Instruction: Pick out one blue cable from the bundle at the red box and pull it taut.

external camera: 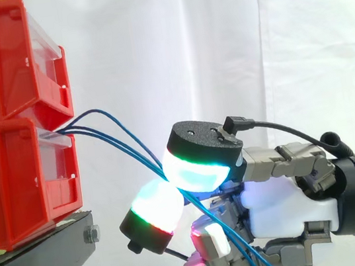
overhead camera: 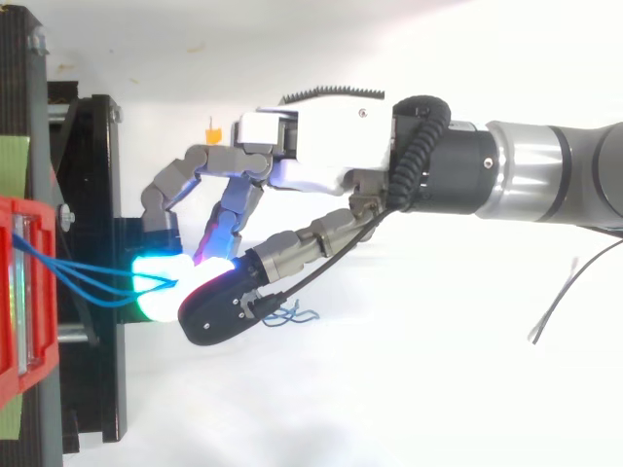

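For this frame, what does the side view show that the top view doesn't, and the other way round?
Side view: the red bins stand stacked on the black stand; the blue cables leave between them and run down past the hand. Top view: the arm and its silver section, a small blue tangle on the white surface, a thin dark wire at right. Both: the hand, its glowing fingers pinched on the blue cables near the bins.

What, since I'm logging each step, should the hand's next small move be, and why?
Probably keep the pinch and draw the cables away from the bins: the pads of the hand seem closed on several blue cables at once, and these curve slack from the red bins.
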